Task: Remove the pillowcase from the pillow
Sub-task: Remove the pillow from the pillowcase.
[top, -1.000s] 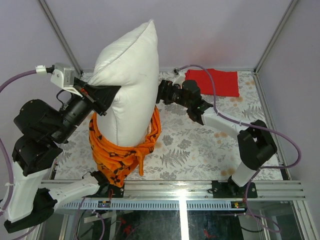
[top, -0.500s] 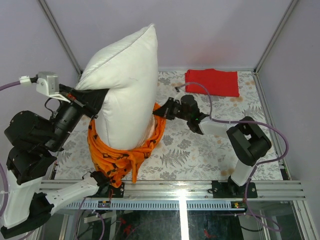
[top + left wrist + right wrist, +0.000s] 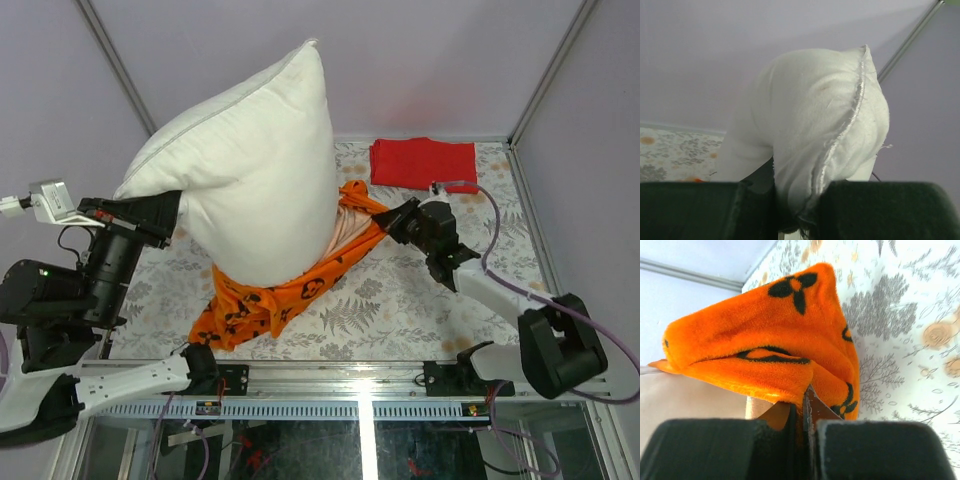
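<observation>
Where formerly open, right end effector [image 3: 390, 222] now tight on pillowcase [image 3: 262, 303].

pillow [image 3: 250, 170]: upright, left of centre, lower end in pillowcase [image 3: 290, 295]
folded cloth [image 3: 423, 163]: far right on table [image 3: 420, 300], behind right gripper [image 3: 392, 218]

Showing white links, black joints on left arm [image 3: 110, 385] and right arm [image 3: 495, 295]; black left gripper [image 3: 165, 208], right gripper [image 3: 392, 218]; lilac cable [image 3: 496, 232].
</observation>
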You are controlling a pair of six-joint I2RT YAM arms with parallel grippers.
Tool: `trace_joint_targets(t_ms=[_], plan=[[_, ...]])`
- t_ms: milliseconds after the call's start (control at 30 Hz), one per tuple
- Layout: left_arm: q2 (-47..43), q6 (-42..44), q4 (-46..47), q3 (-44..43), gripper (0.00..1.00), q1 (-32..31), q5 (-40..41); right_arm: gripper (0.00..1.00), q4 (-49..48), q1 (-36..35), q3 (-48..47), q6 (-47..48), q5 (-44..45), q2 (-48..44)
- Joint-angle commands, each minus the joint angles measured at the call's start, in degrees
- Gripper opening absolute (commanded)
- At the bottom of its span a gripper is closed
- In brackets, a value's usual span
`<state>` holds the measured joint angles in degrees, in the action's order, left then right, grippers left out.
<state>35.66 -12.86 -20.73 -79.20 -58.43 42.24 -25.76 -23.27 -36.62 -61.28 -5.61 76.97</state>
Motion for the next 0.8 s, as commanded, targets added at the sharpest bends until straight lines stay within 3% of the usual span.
trace_joint_targets(t_ms=[0, 67, 133, 167, 233, 333, 433, 533, 633, 767], plan=[[-0.4, 7.0, 23.3, -0.1, 0.0, -8.3, 11.3, 0.0, 6.8, 0.4, -1.1, 6.8, 14.8, -7.5], [2.1, 9.1, 26.7, 1.0, 0.0, -11.1, 13.1, 0.12, 9.0, -1.5, -4.0, 10.9, 15.8, -7.9], [7.0, 11.0, 27.1, -0.7, 0.0, -11.7, 14.4, 0.59, 11.6, -4.3, -9.1, 17.0, 12.7, -5.2], [10.4, 11.8, 26.1, -2.7, 0.0, -11.7, 15.4, 0.73, 14.4, -6.1, -12.9, 20.0, 12.1, -3.3], [17.3, 14.0, 23.4, -8.2, 0.0, -11.7, 16.8, 0.85, 21.3, -9.8, -18.4, 23.8, 16.2, -1.3], [26.4, 18.2, 21.2, -16.1, 0.0, -11.6, 19.8, 0.93, 17.6, -11.2, -15.1, 22.7, 20.0, -6.1], [33.6, 24.4, 23.1, -21.3, 0.0, -9.8, 23.5, 0.95, 11.0, -11.3, -7.5, 19.6, 23.2, -15.9], [40.8, 20.1, 13.4, -29.5, 0.0, -3.5, 22.3, 0.98, 5.1, -13.1, -1.3, 18.0, 24.4, -24.6], [48.4, 14.3, 4.6, -38.8, 0.0, 3.1, 18.4, 0.98, 0.8, -17.2, -0.2, 19.5, 21.8, -25.9], [57.8, 18.2, 3.4, -47.5, 0.0, 6.5, 20.5, 0.93, -2.6, -23.2, -1.2, 21.8, 18.8, -23.0]])
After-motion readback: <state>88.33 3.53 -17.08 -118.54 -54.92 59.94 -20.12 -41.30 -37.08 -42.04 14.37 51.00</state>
